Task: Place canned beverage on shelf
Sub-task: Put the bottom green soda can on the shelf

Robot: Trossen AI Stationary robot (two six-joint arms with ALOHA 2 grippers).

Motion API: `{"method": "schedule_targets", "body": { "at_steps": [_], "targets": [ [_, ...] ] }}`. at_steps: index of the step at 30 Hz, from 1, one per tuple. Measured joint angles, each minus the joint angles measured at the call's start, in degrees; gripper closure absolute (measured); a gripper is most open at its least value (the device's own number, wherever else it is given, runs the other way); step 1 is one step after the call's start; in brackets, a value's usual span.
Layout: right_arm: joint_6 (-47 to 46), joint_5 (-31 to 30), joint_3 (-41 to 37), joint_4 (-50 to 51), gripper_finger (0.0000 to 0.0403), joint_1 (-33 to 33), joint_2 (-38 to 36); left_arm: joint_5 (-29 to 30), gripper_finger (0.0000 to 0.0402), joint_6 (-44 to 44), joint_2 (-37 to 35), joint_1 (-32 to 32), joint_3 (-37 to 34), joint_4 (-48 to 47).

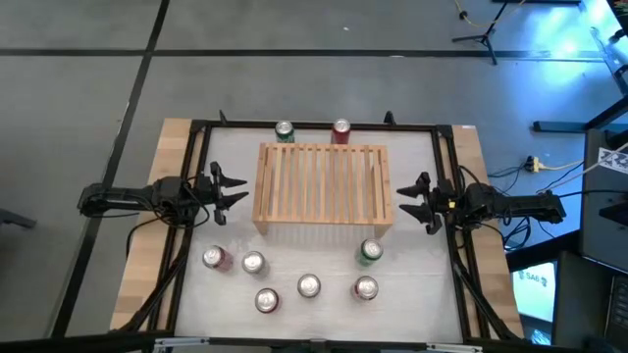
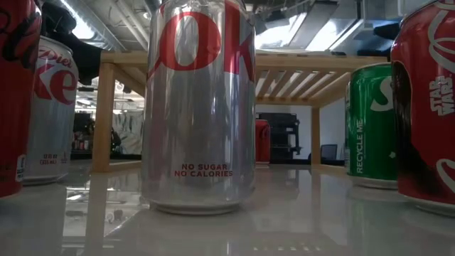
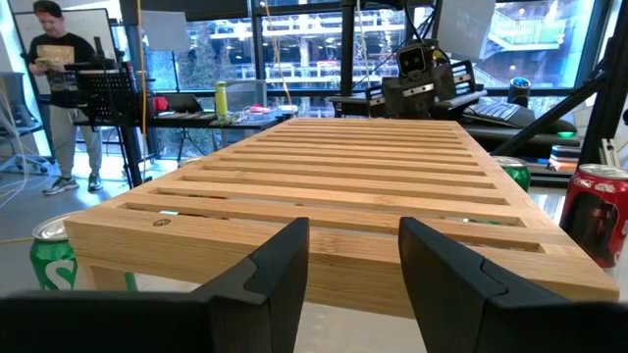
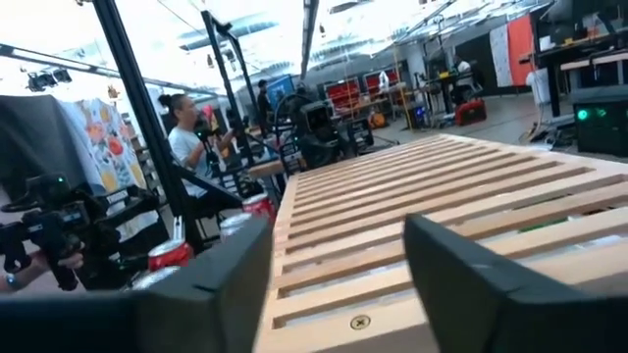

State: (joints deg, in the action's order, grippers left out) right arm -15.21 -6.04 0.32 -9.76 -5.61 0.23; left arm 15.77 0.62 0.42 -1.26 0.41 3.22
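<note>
The light wooden slatted shelf stands on its short legs in the middle of the table, with nothing on its top. Several cans stand upright on the table in front of it, among them a silver one and a green one. A green can and a red can stand behind it. My left gripper hovers level at the shelf's left end, my right gripper at its right end. Both have a narrow gap between the fingers, with nothing in it.
A black frame runs around the table top. In the low view a silver can stands close in front, with the shelf behind it. A person stands in the room beyond, others on the opposite side.
</note>
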Motion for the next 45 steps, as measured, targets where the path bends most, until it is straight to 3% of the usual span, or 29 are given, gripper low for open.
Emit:
{"method": "schedule_targets", "body": {
  "at_steps": [5, 9, 24, 31, 45],
  "targets": [
    [-0.24, 0.33, 0.00, -0.03, 0.0083, 0.02, 0.00, 0.02, 0.0250, 0.00, 0.00, 0.02, 0.00, -0.02],
    [-0.24, 2.30, 0.01, -1.48, 0.0053, 0.00, 0.00, 0.02, 0.0250, -0.02, 0.00, 0.02, 0.00, -0.02],
    [0.55, 6.78, 8.29, -5.22, 0.0069, 0.00, 3.18, 0.02, 0.0250, -0.18, 0.00, 0.00, 0.00, -0.04],
    [0.75, 10.90, 15.59, -4.38, 0.0070, 0.00, 12.33, 0.02, 0.0250, -0.22, 0.00, 0.01, 0.01, -0.04],
    [2.01, 22.95, 37.23, 8.75, 0.0071, -0.45, 39.75, 0.02, 0.0250, -0.22, 0.00, 0.02, 0.00, -0.04]
  ]
}}
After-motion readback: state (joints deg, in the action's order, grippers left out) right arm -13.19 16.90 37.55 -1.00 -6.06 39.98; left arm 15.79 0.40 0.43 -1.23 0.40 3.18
